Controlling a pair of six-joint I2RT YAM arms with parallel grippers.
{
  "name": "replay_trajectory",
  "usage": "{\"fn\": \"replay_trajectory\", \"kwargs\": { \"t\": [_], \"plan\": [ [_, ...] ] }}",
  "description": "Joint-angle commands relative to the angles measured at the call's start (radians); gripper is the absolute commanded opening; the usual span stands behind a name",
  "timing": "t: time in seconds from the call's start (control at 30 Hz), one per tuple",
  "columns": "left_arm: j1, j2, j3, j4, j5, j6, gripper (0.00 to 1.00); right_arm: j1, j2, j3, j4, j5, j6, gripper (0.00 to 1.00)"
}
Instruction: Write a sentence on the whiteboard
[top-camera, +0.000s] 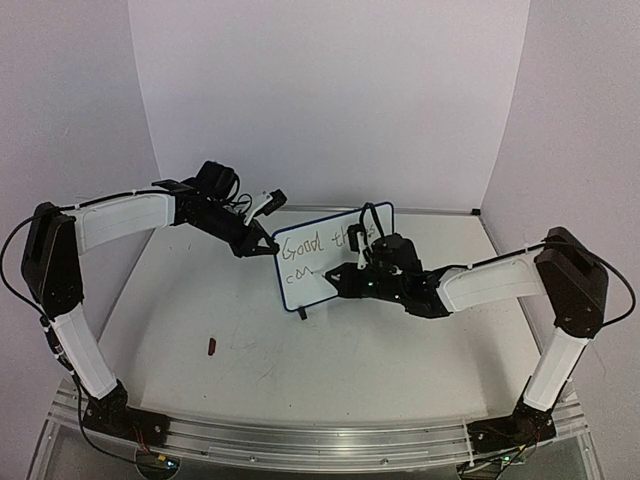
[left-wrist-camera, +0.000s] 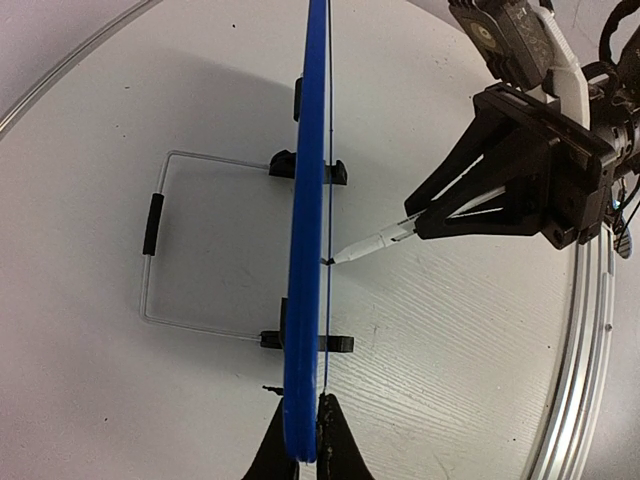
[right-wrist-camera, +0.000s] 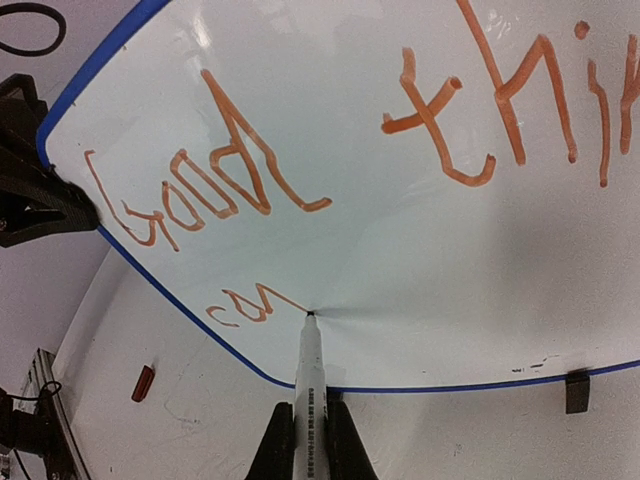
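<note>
The whiteboard stands upright on its black feet mid-table, blue-rimmed. My left gripper is shut on its upper left edge; in the left wrist view the board shows edge-on between the fingertips. My right gripper is shut on a white marker, whose tip touches the board's face. The sentence in orange strokes reads "Good thin…" on the top line, and the second line has "co" plus a stroke ending at the tip.
A small red marker cap lies on the table left of the board. A wire stand props the board from behind. An aluminium rail runs along the near edge. White backdrop walls enclose the table.
</note>
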Motion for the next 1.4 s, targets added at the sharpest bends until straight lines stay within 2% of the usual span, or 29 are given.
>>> {"fn": "replay_trajectory", "kwargs": {
  "t": [0.0, 0.53, 1.37],
  "plan": [
    [-0.01, 0.044, -0.011, -0.101, -0.111, 0.049, 0.0, -0.004, -0.002, 0.004, 0.028, 0.03, 0.006, 0.0],
    [-0.01, 0.042, -0.01, -0.101, -0.111, 0.051, 0.0, -0.004, -0.063, 0.02, 0.041, 0.042, 0.002, 0.0],
    [-0.011, 0.047, -0.009, -0.101, -0.109, 0.05, 0.0, -0.003, -0.009, -0.032, 0.042, 0.076, 0.025, 0.0]
  ]
}}
